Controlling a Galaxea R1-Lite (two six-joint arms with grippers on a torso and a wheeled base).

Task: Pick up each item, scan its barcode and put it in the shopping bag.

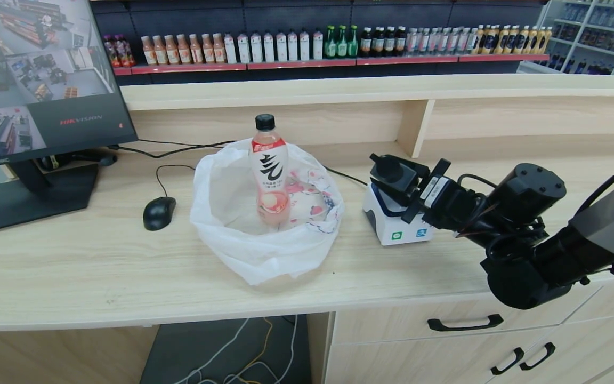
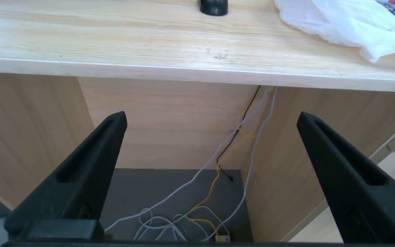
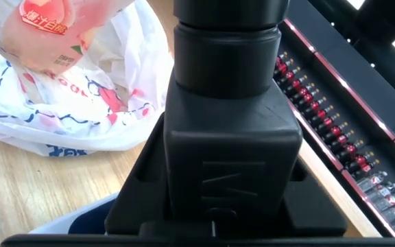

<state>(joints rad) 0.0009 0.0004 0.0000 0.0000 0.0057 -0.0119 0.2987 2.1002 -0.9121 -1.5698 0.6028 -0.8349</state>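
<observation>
Right pincer [image 1: 416,189] at the barcode scanner [image 1: 392,172], grip indiscernible; peach drink bottle [image 1: 269,170] already bagged to its left, so backing clear seems next.

The head camera looks forward and down across the worktop [image 1: 99,277]. The left wrist camera sits low before its near edge. The right one, seemingly very close, faces far. All share the shopping bag [image 1: 264,250].
</observation>
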